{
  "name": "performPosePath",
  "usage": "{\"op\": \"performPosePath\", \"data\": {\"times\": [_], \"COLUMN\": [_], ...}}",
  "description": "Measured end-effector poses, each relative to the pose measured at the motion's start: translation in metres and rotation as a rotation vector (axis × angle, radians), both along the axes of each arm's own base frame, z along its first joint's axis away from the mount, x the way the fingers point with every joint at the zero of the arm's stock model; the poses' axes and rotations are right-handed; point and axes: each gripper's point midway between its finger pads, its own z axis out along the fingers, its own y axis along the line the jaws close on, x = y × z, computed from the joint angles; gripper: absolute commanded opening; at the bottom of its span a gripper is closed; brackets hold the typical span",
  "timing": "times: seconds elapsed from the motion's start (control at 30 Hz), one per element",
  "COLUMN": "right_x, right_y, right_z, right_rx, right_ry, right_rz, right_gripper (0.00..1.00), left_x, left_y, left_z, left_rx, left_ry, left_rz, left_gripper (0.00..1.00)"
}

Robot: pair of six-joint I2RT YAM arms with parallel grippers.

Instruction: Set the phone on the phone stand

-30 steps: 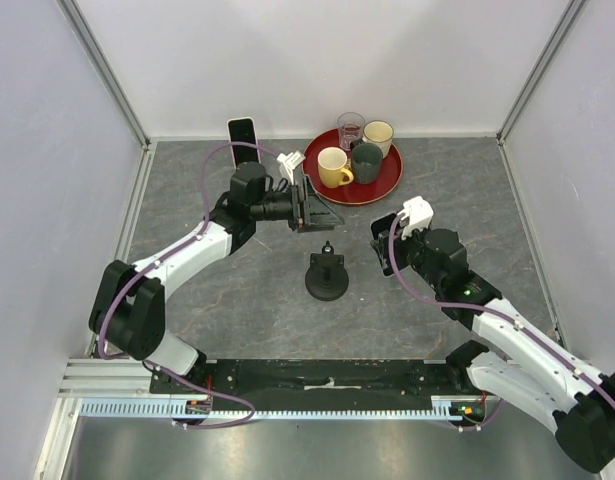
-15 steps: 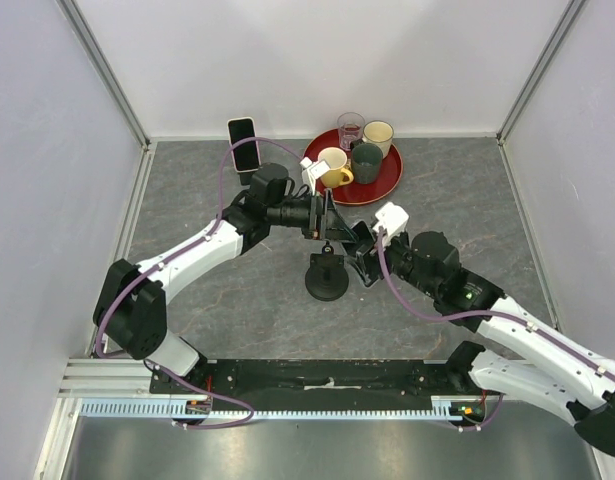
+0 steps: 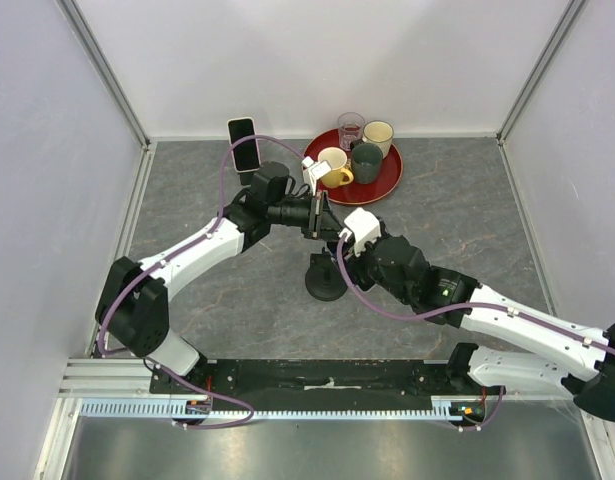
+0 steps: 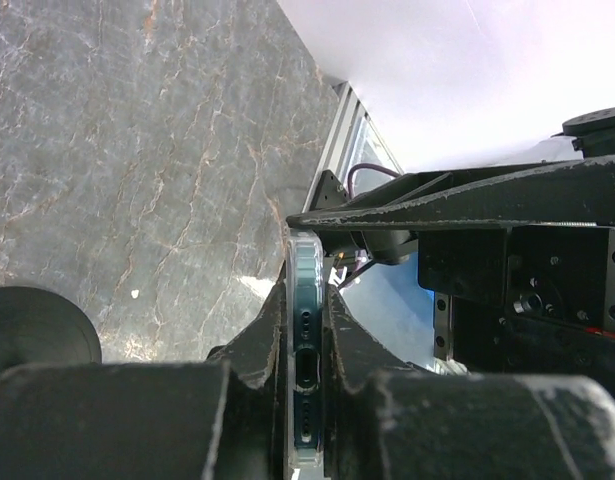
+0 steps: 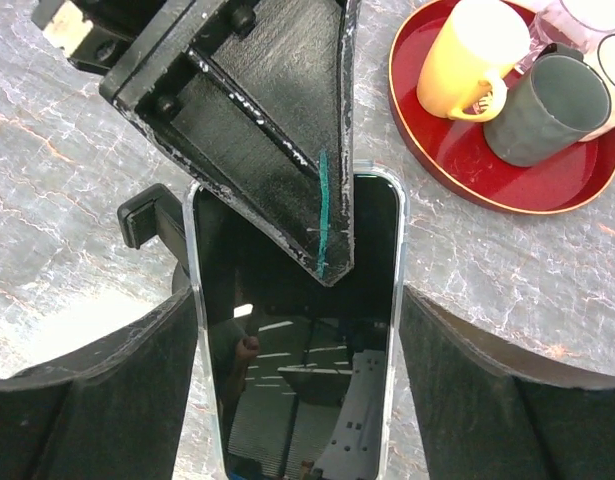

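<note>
The phone [image 5: 297, 400], black-screened in a clear case, is held across its width by my right gripper [image 5: 297, 320]. Both its fingers press on the case's long edges. My left gripper [image 4: 305, 300] is shut on the phone's [image 4: 305, 345] end edge with the charging port, one finger on each face. In the top view the two grippers meet just above the black phone stand [image 3: 325, 278], left gripper [image 3: 327, 222] coming from the back left, right gripper [image 3: 339, 248] from the right. There the phone is mostly hidden between them.
A red tray [image 3: 383, 186] at the back holds a yellow mug [image 3: 334, 167], a dark mug [image 3: 366, 161], a cream cup and a glass. Another phone [image 3: 243, 143] leans upright at the back wall. White walls enclose the grey stone tabletop.
My right arm has swung left, carrying the phone over the stand to the left gripper. The left gripper, open before, has shut on the phone's end.
</note>
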Motion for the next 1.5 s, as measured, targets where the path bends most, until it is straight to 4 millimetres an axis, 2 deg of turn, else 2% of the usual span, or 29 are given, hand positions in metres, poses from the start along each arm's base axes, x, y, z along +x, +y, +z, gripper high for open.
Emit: {"op": "performPosePath", "data": {"times": [0.03,0.17,0.27,0.43,0.6,0.7,0.77,0.9,1.0,1.17,1.33,1.4,1.5], "right_x": [0.001,-0.002,-0.011,-0.028,-0.039,-0.040,-0.041,-0.043,-0.047,-0.053,-0.052,-0.051,-0.051], "right_y": [0.000,-0.004,-0.009,-0.026,-0.030,-0.022,-0.016,-0.004,0.002,0.005,0.003,0.002,0.001], "right_z": [0.000,0.002,0.013,0.045,0.057,0.057,0.053,0.047,0.058,0.089,0.103,0.104,0.107], "right_rx": [0.000,0.047,0.139,0.379,0.599,0.732,0.803,0.909,0.998,1.135,1.189,1.197,1.222], "right_ry": [0.004,0.037,0.057,0.058,0.094,0.124,0.142,0.164,0.151,0.094,0.061,0.058,0.067], "right_rz": [-0.008,-0.049,-0.068,-0.088,-0.096,-0.091,-0.076,-0.033,0.021,0.110,0.122,0.116,0.111], "right_gripper": [0.98,0.98,0.98,0.98,0.98,0.97,0.87,0.75,0.65,0.61,0.28,0.21,0.05], "left_x": [0.000,-0.002,-0.004,-0.008,-0.008,-0.011,-0.012,-0.013,-0.013,-0.011,-0.014,-0.016,-0.018], "left_y": [0.000,0.005,0.015,0.034,0.050,0.056,0.057,0.058,0.058,0.057,0.058,0.058,0.058], "left_z": [0.001,0.009,0.030,0.068,0.089,0.098,0.102,0.107,0.108,0.106,0.110,0.112,0.116], "left_rx": [-0.007,-0.068,-0.166,-0.332,-0.493,-0.561,-0.589,-0.621,-0.632,-0.633,-0.650,-0.658,-0.669], "left_ry": [-0.006,-0.028,-0.083,-0.165,-0.191,-0.172,-0.160,-0.134,-0.111,-0.073,-0.071,-0.074,-0.094], "left_rz": [0.000,0.012,0.043,0.075,0.118,0.132,0.131,0.136,0.134,0.134,0.125,0.118,0.108], "left_gripper": [0.02,0.02,0.02,0.02,0.02,0.02,0.02,0.02,0.02,0.02,0.02,0.02,0.02]}}
